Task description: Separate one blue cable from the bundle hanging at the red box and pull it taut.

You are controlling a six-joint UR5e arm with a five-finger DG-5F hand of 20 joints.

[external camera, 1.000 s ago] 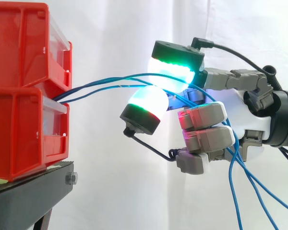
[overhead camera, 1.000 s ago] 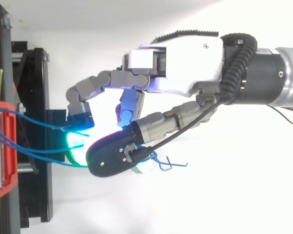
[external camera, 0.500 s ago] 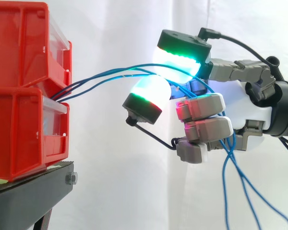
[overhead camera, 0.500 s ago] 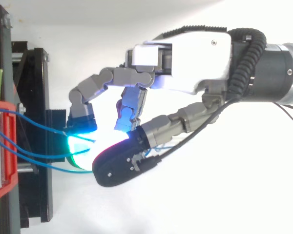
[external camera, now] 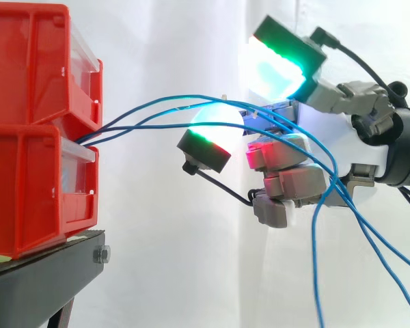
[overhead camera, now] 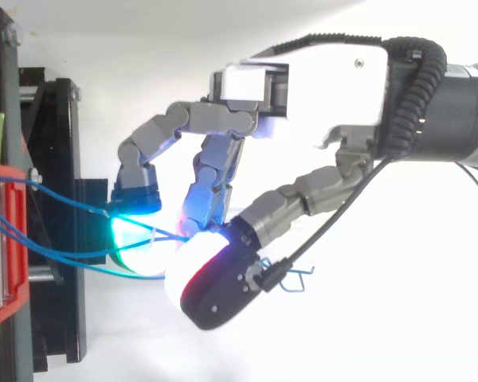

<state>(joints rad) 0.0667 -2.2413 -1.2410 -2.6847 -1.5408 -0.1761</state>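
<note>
**Item: blue cable bundle between red bins and hand**

Location. Two red bins (external camera: 34, 123) are stacked one on the other on a black stand (external camera: 48, 273), at the left of the side view, before a white curtain (external camera: 164, 260). In the top view the bins sit at the left edge.

Task item. The blue cables (external camera: 150, 109) leave the bins' front at the seam where the upper bin sits on the lower one. In the top view three strands (overhead camera: 60, 203) can be told apart at the bins. They run close together to the right and rise in a shallow arch. From there they pass into the hand. Past it they bend downward and hang as separate loose strands toward the lower right of the side view.

Hand. The hand (external camera: 362, 154) is well apart from the bins, to their right, at about the height of the seam. Its palm faces the bins. In the top view it reaches in from the right edge (overhead camera: 327, 87).

Grip. The cables thread through the hand, but whether it is clamped on any strand cannot be told.
</note>
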